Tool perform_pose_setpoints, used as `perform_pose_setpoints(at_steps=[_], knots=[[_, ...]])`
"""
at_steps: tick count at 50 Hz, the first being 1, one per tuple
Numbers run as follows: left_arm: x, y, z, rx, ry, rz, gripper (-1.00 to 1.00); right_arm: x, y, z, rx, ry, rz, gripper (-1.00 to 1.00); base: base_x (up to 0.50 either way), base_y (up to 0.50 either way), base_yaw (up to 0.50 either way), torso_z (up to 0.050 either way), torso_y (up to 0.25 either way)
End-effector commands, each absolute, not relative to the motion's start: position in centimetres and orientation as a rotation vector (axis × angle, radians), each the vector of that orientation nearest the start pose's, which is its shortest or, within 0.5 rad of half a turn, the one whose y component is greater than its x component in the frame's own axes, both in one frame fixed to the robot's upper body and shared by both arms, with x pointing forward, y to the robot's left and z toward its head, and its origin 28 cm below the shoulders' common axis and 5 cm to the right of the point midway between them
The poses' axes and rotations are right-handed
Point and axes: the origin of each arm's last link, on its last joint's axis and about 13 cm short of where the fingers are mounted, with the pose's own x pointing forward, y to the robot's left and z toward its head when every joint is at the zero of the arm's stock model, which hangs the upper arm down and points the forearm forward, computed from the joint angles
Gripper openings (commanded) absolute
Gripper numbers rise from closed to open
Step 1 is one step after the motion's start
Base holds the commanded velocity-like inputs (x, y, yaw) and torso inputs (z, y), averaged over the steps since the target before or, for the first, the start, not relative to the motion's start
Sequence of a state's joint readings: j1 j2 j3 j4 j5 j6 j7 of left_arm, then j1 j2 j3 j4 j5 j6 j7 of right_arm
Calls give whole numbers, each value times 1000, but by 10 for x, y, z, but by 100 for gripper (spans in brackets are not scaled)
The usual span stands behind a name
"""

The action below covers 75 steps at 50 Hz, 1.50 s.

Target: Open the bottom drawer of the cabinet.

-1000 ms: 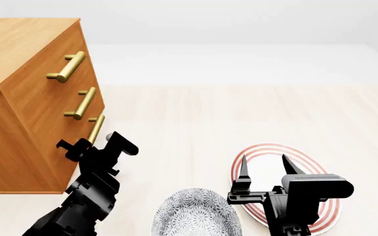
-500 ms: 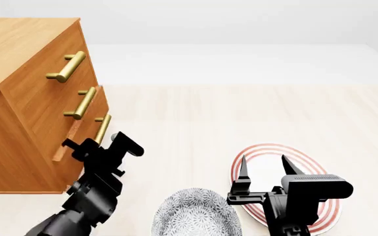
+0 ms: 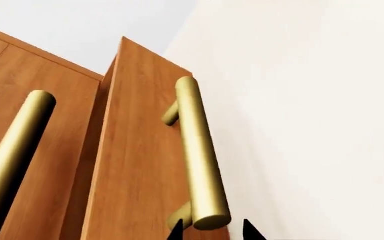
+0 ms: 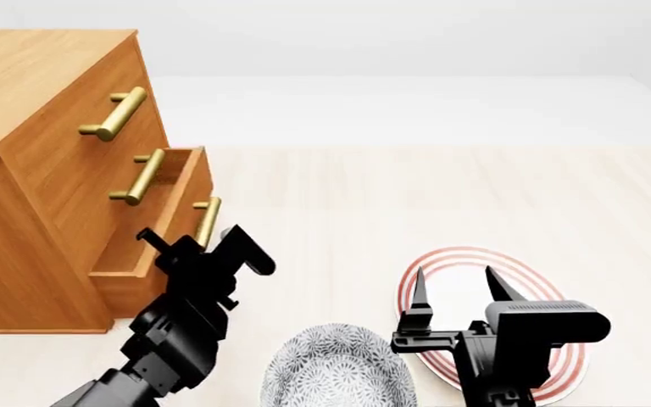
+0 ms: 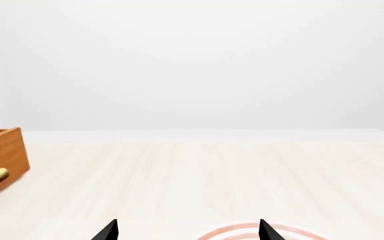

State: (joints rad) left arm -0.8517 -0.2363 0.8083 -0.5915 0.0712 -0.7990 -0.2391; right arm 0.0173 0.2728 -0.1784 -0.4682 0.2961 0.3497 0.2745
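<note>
The bottom drawer [image 4: 150,246] of the cabinet [image 4: 31,170], at the bench's [image 4: 416,195] left edge, stands partly pulled out. The left end effector [image 4: 203,246] sits at the brass handle [image 3: 199,160], its tips either side; whether it is clamped cannot be told. The right end effector [image 4: 453,288] hangs open and empty. Further pulling likely remains.

Two matte black arms, blocky and angular

The left gripper [image 4: 203,246] has slim pointed fingers; the right gripper [image 4: 454,292] carries two slim pointed prongs ahead of a boxy black housing.
</note>
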Motion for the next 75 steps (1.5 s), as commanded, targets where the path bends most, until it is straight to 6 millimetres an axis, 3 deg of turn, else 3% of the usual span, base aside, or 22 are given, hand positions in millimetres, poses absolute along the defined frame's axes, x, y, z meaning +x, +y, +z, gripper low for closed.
perform_pose_setpoints(at_steps=[1,18,42,43,55,63,69,75], knots=[[343,207,86,1000,349,198,-100,201,-102,86,21,-63,27,100,0,0,0,11,14],[342,188,90,1001,320,145,-100,200,-104,85,26,-63,25,100,0,0,0,5,13],[337,187,98,987,292,131,-100,201,-103,85,23,-63,26,100,0,0,0,1,4],[335,187,100,987,289,132,100,201,-103,85,23,-62,27,100,0,0,0,0,0],[312,186,126,917,186,124,100,201,-103,85,25,-61,29,100,0,0,0,0,0],[288,191,165,639,77,123,100,202,-103,84,27,-62,31,100,0,0,0,0,0],[287,198,167,531,110,127,100,202,-103,84,29,-61,32,100,0,0,0,0,0],[295,207,161,320,259,66,100,202,-102,84,29,-63,32,100,0,0,0,0,0]])
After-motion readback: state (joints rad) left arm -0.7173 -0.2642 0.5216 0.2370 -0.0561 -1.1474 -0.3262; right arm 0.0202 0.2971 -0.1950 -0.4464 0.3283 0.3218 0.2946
